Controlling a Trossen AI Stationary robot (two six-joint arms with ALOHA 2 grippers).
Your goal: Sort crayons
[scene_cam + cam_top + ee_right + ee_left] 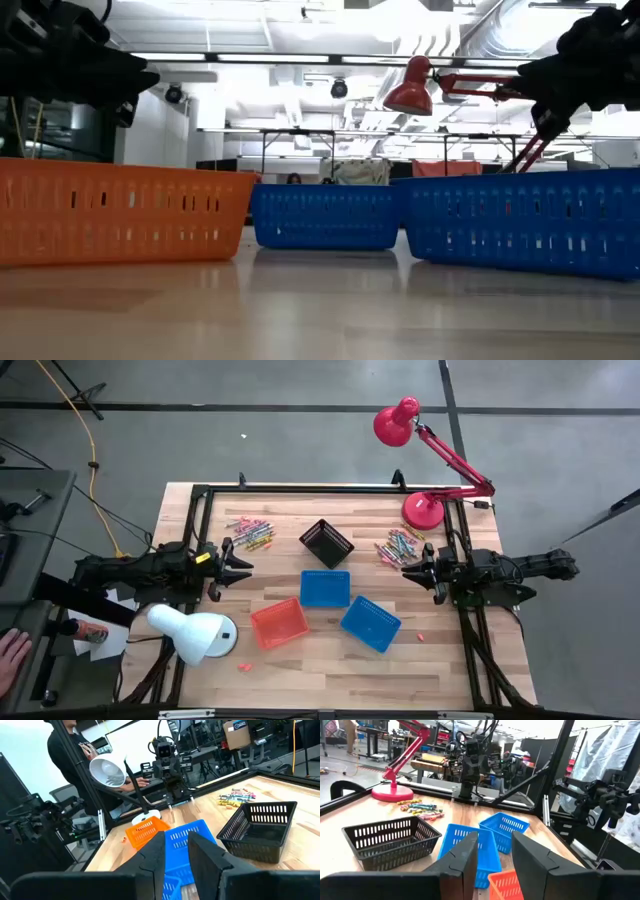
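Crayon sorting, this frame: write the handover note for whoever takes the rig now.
Left gripper: open, empty, at the table's left edge.
Right gripper: open, empty, at the right edge, near the right crayon pile.
Second crayon pile lies at the back left; two strays at the front.
Black basket, two blue baskets and the orange basket look empty.
Done: nothing sorted. Left: all crayons.
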